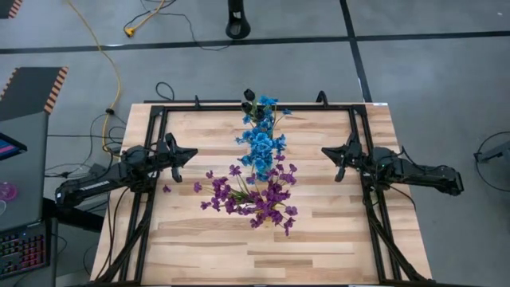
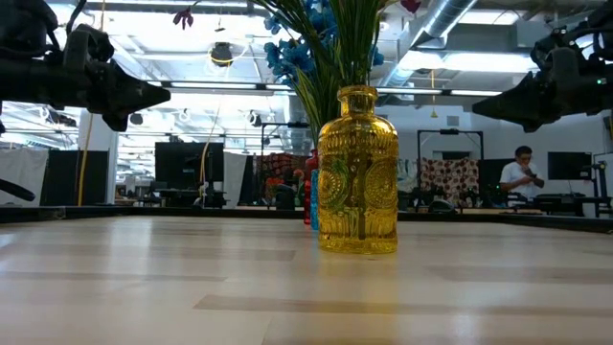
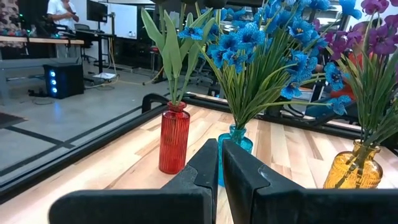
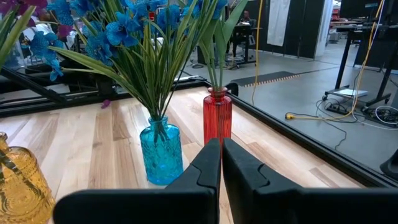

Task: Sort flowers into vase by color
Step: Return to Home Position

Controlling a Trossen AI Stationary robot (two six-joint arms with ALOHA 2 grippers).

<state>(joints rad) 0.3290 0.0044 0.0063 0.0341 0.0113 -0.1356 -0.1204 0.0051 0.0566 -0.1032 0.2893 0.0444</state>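
Purple blooms (image 1: pixel 259 195) fan out of a yellow vase (image 2: pixel 357 172) near the middle of the wooden table (image 1: pixel 199 247). Bright blue flowers (image 1: pixel 261 147) stand in a blue vase (image 4: pixel 161 152) just beside it, and green stems tipped with dark buds (image 1: pixel 249 96) rise from a red vase (image 4: pixel 217 118) at the far end of the row. The left gripper (image 1: pixel 190 153) hangs over the table's left side and the right gripper (image 1: pixel 327 151) over its right, both well apart from the vases, fingers pressed together on nothing.
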